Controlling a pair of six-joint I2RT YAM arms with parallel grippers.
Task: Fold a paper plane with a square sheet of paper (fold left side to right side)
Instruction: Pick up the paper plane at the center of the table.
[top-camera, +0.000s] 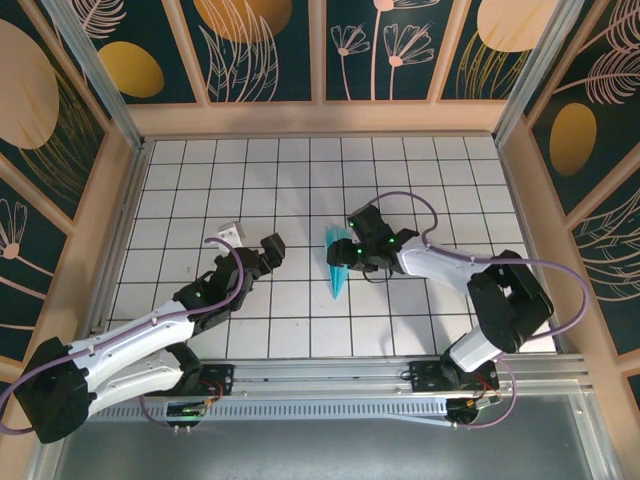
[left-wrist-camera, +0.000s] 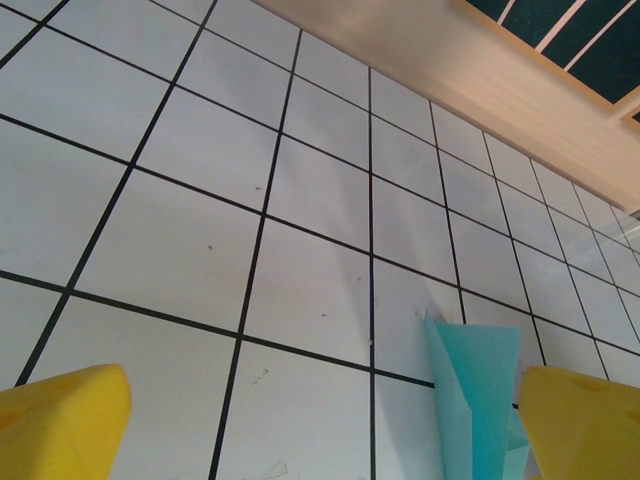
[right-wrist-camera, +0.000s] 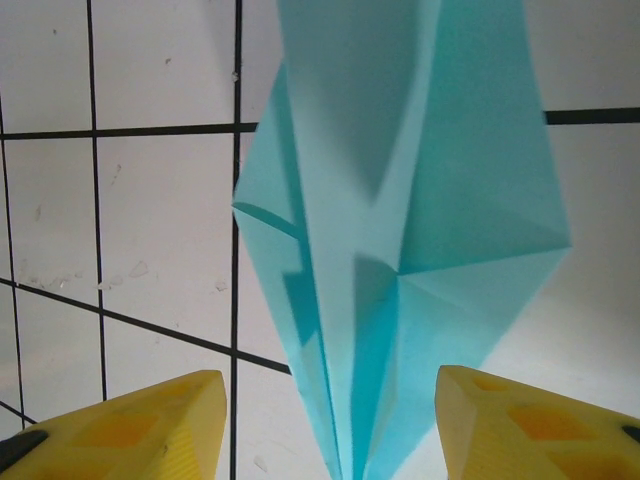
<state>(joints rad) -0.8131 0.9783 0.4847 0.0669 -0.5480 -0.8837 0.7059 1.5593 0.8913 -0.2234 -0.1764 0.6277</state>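
The paper plane (top-camera: 339, 266) lies on the white grid table (top-camera: 250, 180) as a slim turquoise dart, its tip toward the near edge. My right gripper (top-camera: 356, 250) hovers at its wide far end. In the right wrist view the folded plane (right-wrist-camera: 400, 200) runs down between the yellow fingers (right-wrist-camera: 150, 430), and the right gripper (right-wrist-camera: 330, 400) is open, its jaws clear of the paper on both sides. My left gripper (top-camera: 271, 249) stands wide open a tile to the left of the plane. The left wrist view has the plane (left-wrist-camera: 480, 390) beside the right fingertip of the left gripper (left-wrist-camera: 320, 410), and bare tiles between the jaws.
Wooden walls (top-camera: 320, 120) enclose the table on three sides, and the far wall (left-wrist-camera: 480, 90) also appears in the left wrist view. A metal rail (top-camera: 330, 372) with the arm bases runs along the near edge. Bare tiles surround the plane.
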